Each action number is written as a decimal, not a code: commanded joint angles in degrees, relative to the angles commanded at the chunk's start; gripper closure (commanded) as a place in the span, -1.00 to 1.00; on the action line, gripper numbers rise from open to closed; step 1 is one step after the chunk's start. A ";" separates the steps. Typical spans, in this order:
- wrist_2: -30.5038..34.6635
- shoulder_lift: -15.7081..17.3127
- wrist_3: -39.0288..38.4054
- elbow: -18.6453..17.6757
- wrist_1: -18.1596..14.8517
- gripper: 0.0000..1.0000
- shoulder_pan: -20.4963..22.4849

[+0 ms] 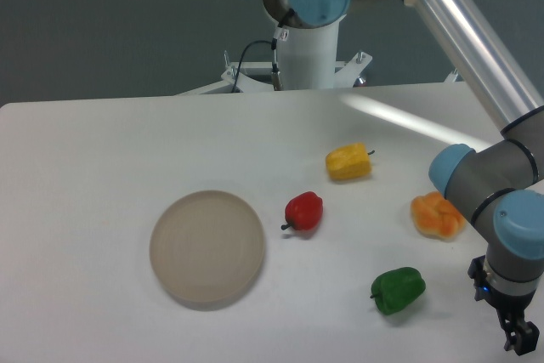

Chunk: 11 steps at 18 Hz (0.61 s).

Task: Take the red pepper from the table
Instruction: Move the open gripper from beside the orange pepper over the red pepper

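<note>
The red pepper point(303, 212) lies on its side on the white table point(102, 159), near the middle, its dark stem pointing left. It sits just right of the plate and touches nothing else. My gripper point(521, 339) hangs at the bottom right corner of the view, far to the right of the red pepper and right of the green pepper. Its dark body and fingers show at the frame edge, and the jaws stand open, well above the table. Nothing shows in it.
A round beige plate point(207, 246) lies left of the red pepper. A yellow pepper point(348, 161) lies behind it to the right, a green pepper point(398, 289) in front to the right, and an orange fruit-like toy point(437, 215) by the arm's wrist.
</note>
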 joint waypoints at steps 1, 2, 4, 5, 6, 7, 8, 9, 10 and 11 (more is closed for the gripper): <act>-0.09 0.09 0.00 -0.09 0.00 -1.00 -0.18; -0.09 0.35 0.00 -0.35 -0.09 -1.00 -0.18; -0.09 0.53 0.00 -0.53 -0.44 -1.00 -0.35; -0.09 1.05 0.00 -0.88 -1.05 -1.00 -0.35; -0.17 1.84 -0.35 -1.49 -1.49 -1.00 -0.35; -0.18 2.89 -0.79 -2.37 -1.93 -1.00 -0.35; -0.09 3.86 -0.88 -3.24 -2.54 -1.00 -0.35; -0.17 4.91 -0.97 -4.21 -3.24 -1.00 -0.35; -0.26 6.66 -0.97 -6.13 -3.95 -1.00 -0.27; -0.26 8.07 -0.97 -7.72 -4.04 -1.00 -0.27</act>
